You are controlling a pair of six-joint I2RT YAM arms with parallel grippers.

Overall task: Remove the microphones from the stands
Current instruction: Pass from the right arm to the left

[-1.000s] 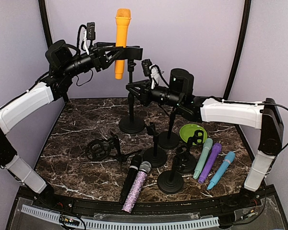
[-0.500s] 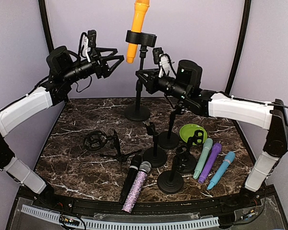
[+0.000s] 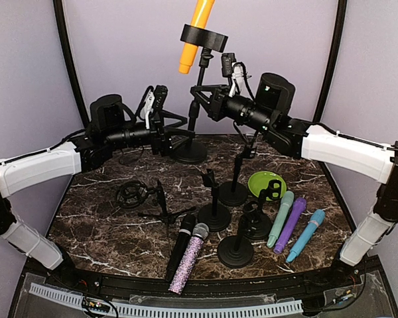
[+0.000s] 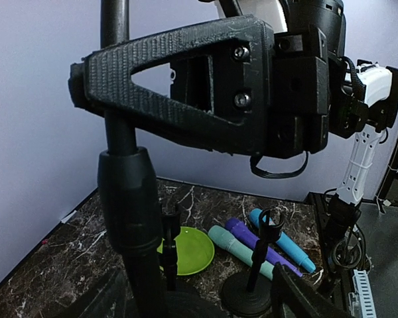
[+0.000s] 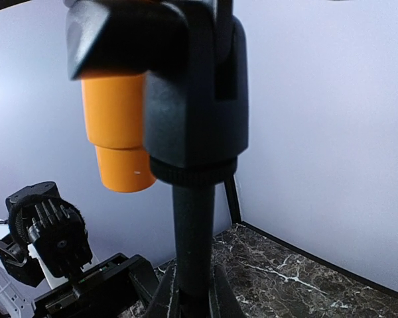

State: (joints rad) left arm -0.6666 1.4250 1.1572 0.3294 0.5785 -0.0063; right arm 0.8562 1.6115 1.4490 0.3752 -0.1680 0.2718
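The orange microphone point(image 3: 196, 30) sits tilted in the black clip point(image 3: 203, 38) at the top of a tall stand point(image 3: 197, 89), whose round base point(image 3: 190, 153) is near the back wall. My right gripper point(image 3: 201, 106) is shut on the stand's pole point(image 5: 194, 232), fingers point(image 5: 166, 295) pressing both sides below the clip; the microphone's lower end point(image 5: 119, 142) hangs just left of it. My left gripper point(image 3: 182, 136) is open and low beside the pole. In the left wrist view the pole point(image 4: 129, 199) stands between its spread fingers point(image 4: 298, 298), untouched.
Several short empty stands point(image 3: 233, 192) point(image 3: 214, 215) point(image 3: 236, 250) crowd the middle. A green dish point(image 3: 265, 182) lies right of them, then teal point(image 3: 280, 218), purple point(image 3: 290, 224) and blue point(image 3: 306, 235) microphones. A black point(image 3: 180, 245) and a glitter microphone point(image 3: 189, 258) lie in front, a shock mount point(image 3: 136, 199) to the left.
My left gripper opened, let go at the clip and dropped down toward the stand's base. My right gripper moved the stand up and back, tilting the microphone to the right.
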